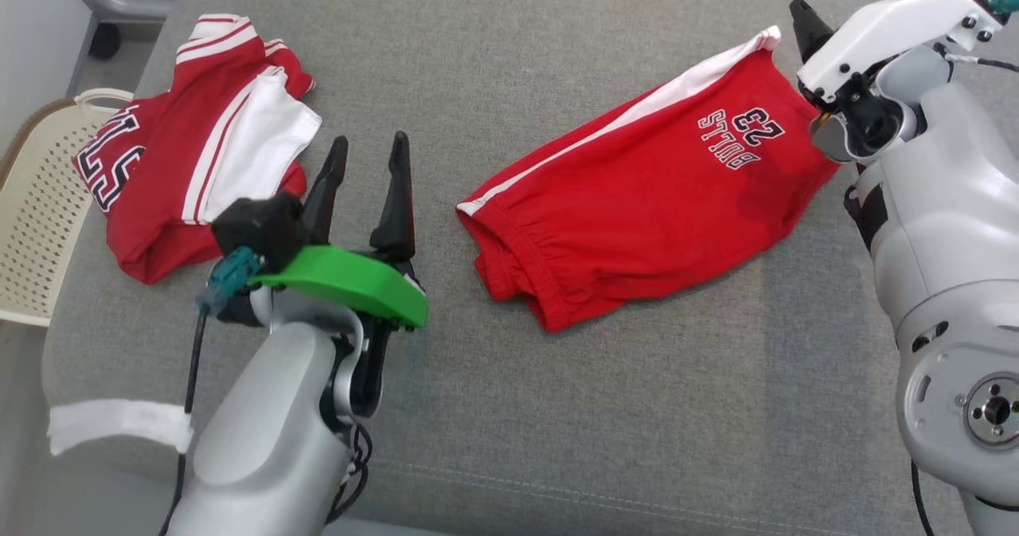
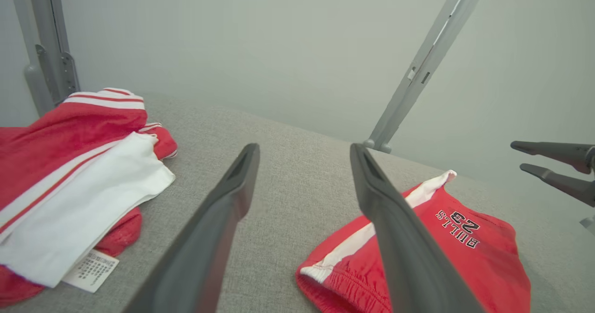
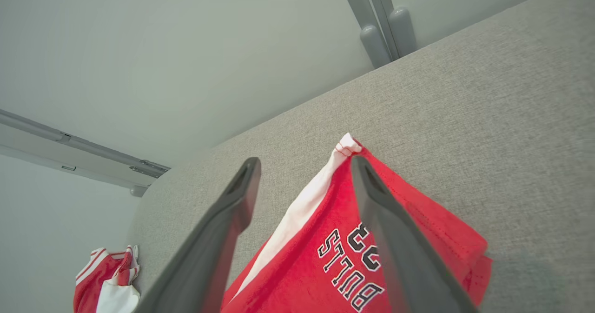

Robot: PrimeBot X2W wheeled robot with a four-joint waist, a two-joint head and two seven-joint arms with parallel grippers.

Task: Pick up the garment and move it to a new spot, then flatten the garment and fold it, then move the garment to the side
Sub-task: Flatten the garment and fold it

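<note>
Both grippers open, red shorts lying on the counter, right of centre.

Red shorts [image 1: 653,201] with a white side stripe and "BULLS 23" print lie on the grey fabric-covered counter [image 1: 557,42]: elastic waistband toward the near left, hem toward the far right. Left gripper [image 1: 370,142] sits to the left of the shorts, between them and a red-and-white jersey [image 1: 191,154]; its fingers are spread, nothing between them, not touching the cloth. Right gripper [image 3: 304,162] is at the shorts' far right corner, by the white stripe end; its fingers are spread too, one over the printed part in the right wrist view, contact with the cloth not clear. The jersey is bunched at the far left, its label showing. A cream perforated basket [image 1: 32,201] stands off the counter's left edge. A white strip [image 1: 119,424] hangs from the left arm's cable.
</note>
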